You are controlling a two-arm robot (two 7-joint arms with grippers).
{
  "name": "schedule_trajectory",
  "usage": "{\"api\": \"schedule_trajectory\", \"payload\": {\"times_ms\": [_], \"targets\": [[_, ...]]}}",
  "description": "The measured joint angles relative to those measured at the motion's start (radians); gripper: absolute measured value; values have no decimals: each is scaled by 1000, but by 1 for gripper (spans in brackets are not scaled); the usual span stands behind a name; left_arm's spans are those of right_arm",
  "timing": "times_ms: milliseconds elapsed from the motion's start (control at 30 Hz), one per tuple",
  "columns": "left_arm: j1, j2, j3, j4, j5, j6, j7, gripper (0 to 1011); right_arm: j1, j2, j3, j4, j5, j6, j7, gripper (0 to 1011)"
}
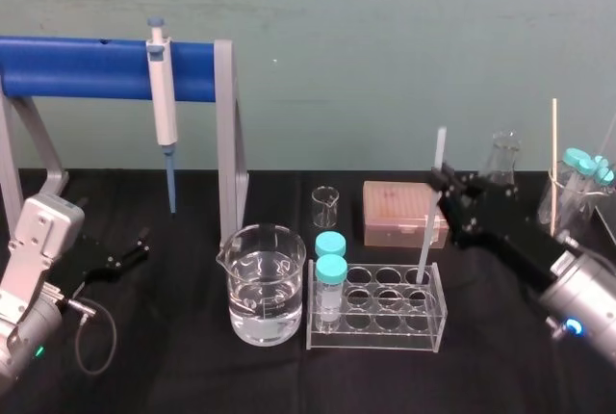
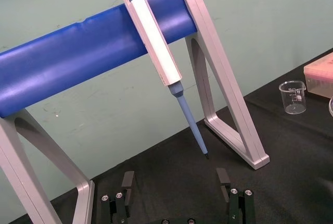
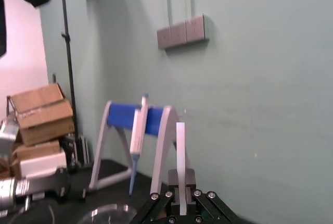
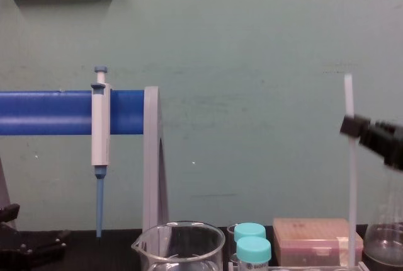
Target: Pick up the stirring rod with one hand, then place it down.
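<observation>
The stirring rod (image 1: 425, 241) stands close to upright, leaning slightly, with its lower end drawn up to about the top of a back well at the right end of the clear tube rack (image 1: 377, 323). My right claw (image 1: 443, 183) is closed on it well above the middle. The right wrist view shows the rod pinched between the two fingers with its top poking up past them, and the chest view shows the claw clamped across it from the right.

So I'd judge the grasp as made, and the pick-up as under way: the rod's foot is up off the rack's bottom, about level with its top. What's left is to raise it clear of the rack, carry it off, and set it down on the black counter (image 1: 173, 375) before letting go.

My left claw (image 2: 175, 174) is parked low at the left, just in front of the blue-barred stand (image 1: 87, 69) where the pipette (image 1: 162, 96) hangs. Its fingers are spread wide with nothing between them. The water beaker (image 1: 265, 284) sits just left of the rack, close enough to mind when I move the rod.
</observation>
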Motion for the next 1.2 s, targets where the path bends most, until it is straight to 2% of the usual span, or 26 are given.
{"api": "schedule_trajectory", "payload": {"times_ms": [333, 1200], "targets": [[0, 0, 0, 0, 0, 0, 0, 1000, 39, 14, 37, -43, 14, -13, 11, 64], [0, 0, 0, 0, 0, 0, 0, 1000, 53, 7, 34, -38, -5, -11, 4, 62]]}}
